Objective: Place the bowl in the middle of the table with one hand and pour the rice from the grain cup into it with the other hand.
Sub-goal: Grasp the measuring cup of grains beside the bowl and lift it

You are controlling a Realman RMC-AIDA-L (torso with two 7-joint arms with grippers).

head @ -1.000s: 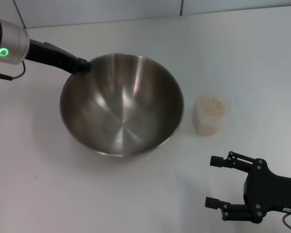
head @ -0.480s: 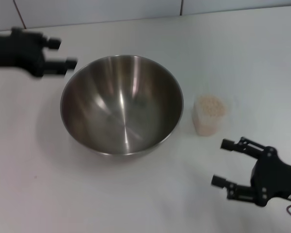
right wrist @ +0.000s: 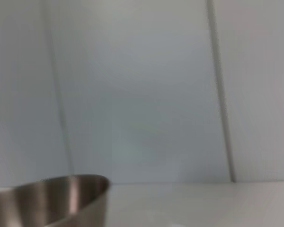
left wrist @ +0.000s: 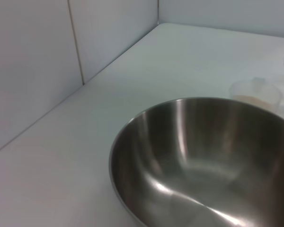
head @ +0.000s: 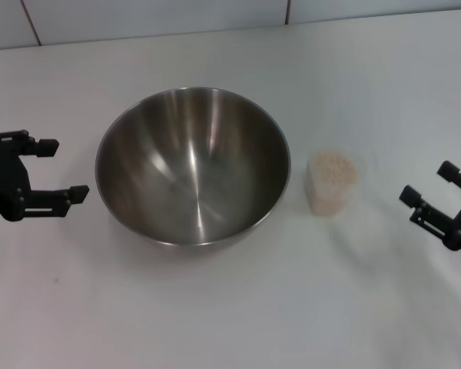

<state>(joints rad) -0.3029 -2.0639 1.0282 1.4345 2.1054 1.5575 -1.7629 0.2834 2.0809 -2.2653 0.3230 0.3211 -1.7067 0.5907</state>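
Note:
The steel bowl [head: 192, 165] stands upright and empty in the middle of the white table [head: 215, 307]. It also shows in the left wrist view [left wrist: 203, 161] and, at one edge, in the right wrist view [right wrist: 57, 201]. The clear grain cup [head: 332, 183], full of beige rice [head: 333, 169], stands just right of the bowl, apart from it; it shows in the left wrist view [left wrist: 256, 93]. My left gripper [head: 60, 167] is open and empty, left of the bowl. My right gripper [head: 428, 185] is open and empty, right of the cup.
A tiled wall [head: 138, 15] runs along the table's far edge and shows in the left wrist view [left wrist: 33, 56] and the right wrist view [right wrist: 142, 94].
My left gripper has let go of the bowl's rim and drawn back to the left and nearer. My right gripper has moved right and farther, level with the cup. The bowl stays put.

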